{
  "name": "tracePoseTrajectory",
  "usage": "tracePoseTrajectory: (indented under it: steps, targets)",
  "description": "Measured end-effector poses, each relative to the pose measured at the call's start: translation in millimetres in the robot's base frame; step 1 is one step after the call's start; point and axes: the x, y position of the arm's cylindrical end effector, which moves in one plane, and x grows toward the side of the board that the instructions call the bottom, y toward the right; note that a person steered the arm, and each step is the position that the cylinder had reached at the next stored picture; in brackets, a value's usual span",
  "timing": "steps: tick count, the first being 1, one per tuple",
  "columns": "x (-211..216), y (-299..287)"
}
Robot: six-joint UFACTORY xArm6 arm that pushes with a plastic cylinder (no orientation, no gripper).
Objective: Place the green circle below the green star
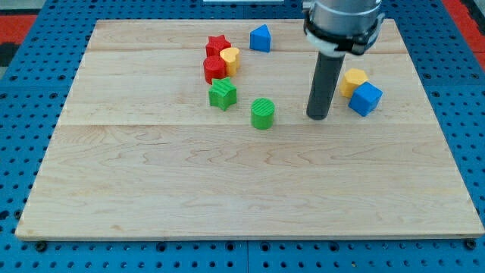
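My tip [317,117], a bare rod holding nothing, rests on the wooden board [227,189] right of the green circle [263,113], apart from it. Green star [222,93] lies up-left of the circle.

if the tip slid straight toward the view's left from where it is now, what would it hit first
Most likely the green circle. My tip sits to its right at about the same height in the view, nothing between them. The green star lies further left and slightly higher, so probably missed.

We see a robotics lab bench: a pale wooden board [250,189] resting on a blue perforated metal mounting plate [23,91], with small coloured plastic test blocks scattered on top.
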Motion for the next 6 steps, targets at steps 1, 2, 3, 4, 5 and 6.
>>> tracePoseTrajectory:
  steps: [1, 2, 3, 4, 5, 6]
  targets:
    - [0.3, -34.6]
    - [43.9, -46.9]
    - [53.4, -26.7]
    - [13.2, 4.0]
    - [-1.1, -34.2]
    - [26.7, -72.1]
